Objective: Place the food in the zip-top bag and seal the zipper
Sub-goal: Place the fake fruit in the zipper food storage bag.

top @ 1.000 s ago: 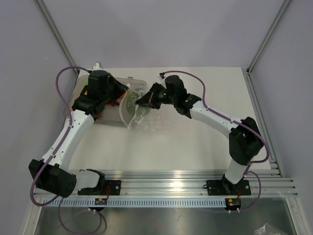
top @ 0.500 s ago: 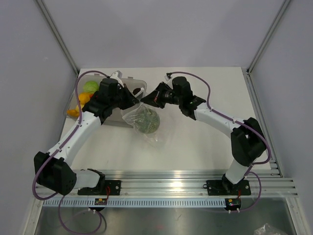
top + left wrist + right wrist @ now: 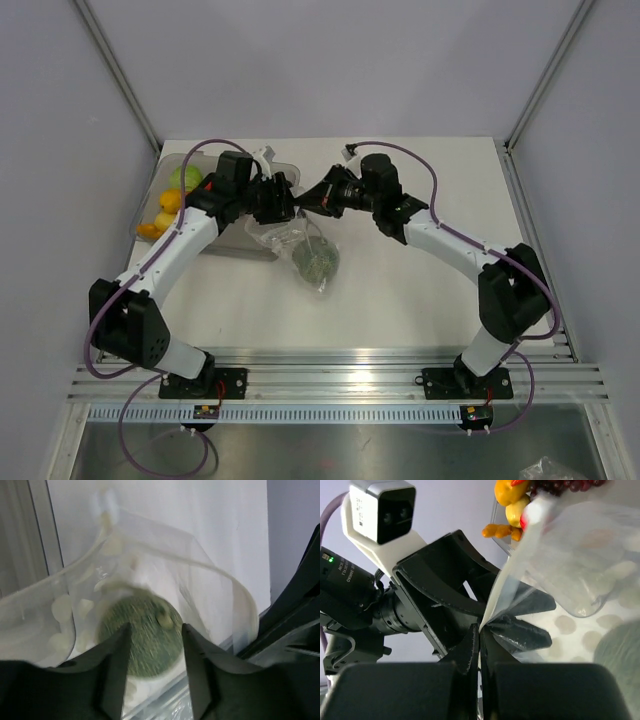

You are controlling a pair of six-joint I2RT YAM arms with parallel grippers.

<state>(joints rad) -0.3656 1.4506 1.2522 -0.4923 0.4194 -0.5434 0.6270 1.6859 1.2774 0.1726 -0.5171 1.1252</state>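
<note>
Clear crinkly plastic makes up the one bag (image 3: 290, 235), lying on the white surface (image 3: 420, 290) just five o'clock of the single grey tray (image 3: 222, 243). Two arms meet over its mouth. The left arm arcs up from its base at seven o'clock, and the right arm bends in from five o'clock, their wrists almost nose to nose.

The left fingers (image 3: 115, 675) stand apart with nothing between them, poised at the bag's open mouth. The right fingers (image 3: 465, 652) are pinched together on the bag's edge, lifting it so that the whitish zipper strip (image 3: 242, 605) curves open.

Inside the bag sits one green ball (image 3: 315, 260), at its five o'clock end. At the tray's nine o'clock end lie a green piece (image 3: 183, 177), a yellow piece (image 3: 166, 200) and an orange piece (image 3: 150, 230). Dark red grapes (image 3: 560, 485) show just beside them in the right wrist view.
</note>
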